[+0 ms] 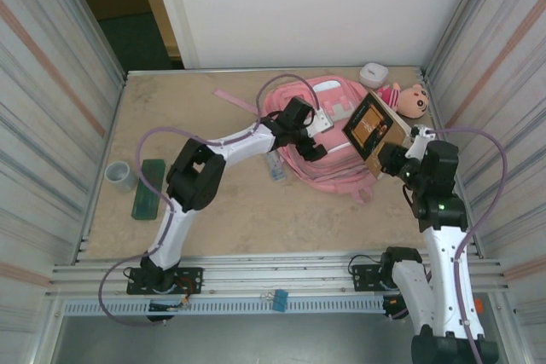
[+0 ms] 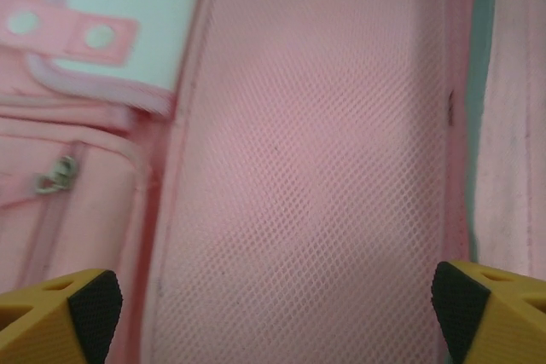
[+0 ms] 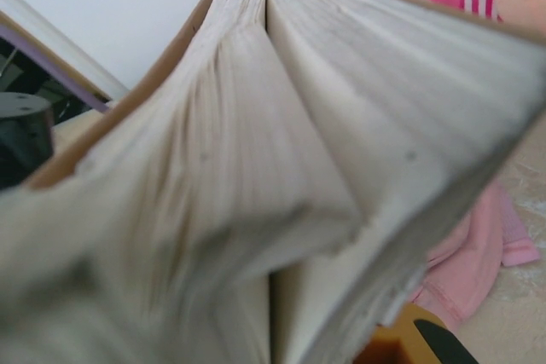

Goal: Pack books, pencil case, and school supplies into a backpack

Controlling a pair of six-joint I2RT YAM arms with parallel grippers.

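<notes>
Left wrist: left jaws stand wide over the pink mesh backpack [image 2: 324,168]; right wrist: right jaws clamp the fanned paperback [image 3: 281,125].

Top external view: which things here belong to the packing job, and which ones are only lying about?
For the job:
- pink backpack
- book, held in the right claw
- green case, probably the pencil case

Lying about:
- plush doll
- small white box
- small blue piece on the front rail
</notes>
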